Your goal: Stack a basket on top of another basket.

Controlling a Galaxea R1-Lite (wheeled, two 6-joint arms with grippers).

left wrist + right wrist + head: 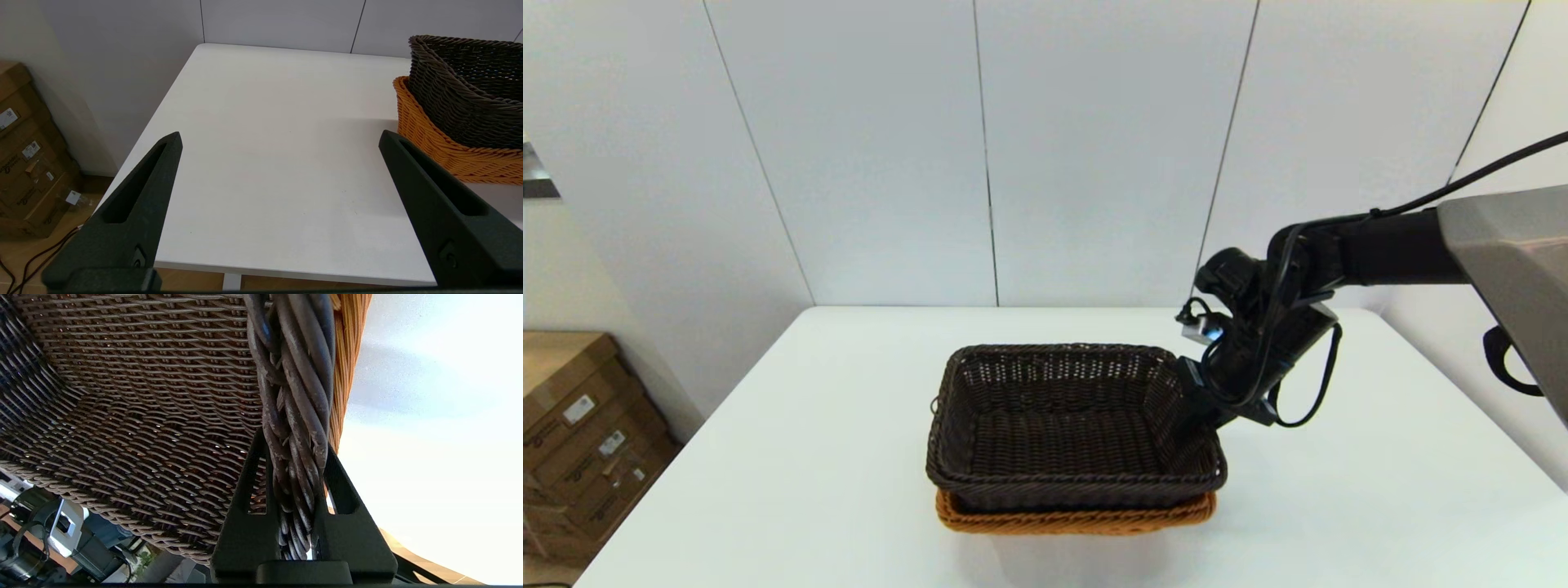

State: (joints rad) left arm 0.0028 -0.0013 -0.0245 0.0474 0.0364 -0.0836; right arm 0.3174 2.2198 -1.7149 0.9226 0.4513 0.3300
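A: My right gripper [295,457] pinches the dark basket's [1070,416] rim; it sits level in the orange basket [1078,518].

B: Then just release. Left gripper [280,139]?

A: Parked, fingers wide.

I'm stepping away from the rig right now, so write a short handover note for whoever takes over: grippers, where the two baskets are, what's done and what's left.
Right gripper: shut on the braided rim of the dark brown basket, at its right side.
Left gripper: open, holding nothing, off to the left of the baskets above the white table.
Baskets: the dark brown basket sits nested in the orange-tan basket, near the table's middle.
Done: stacking looks complete.
Left: open the right gripper and draw the arm clear without dragging the rim.
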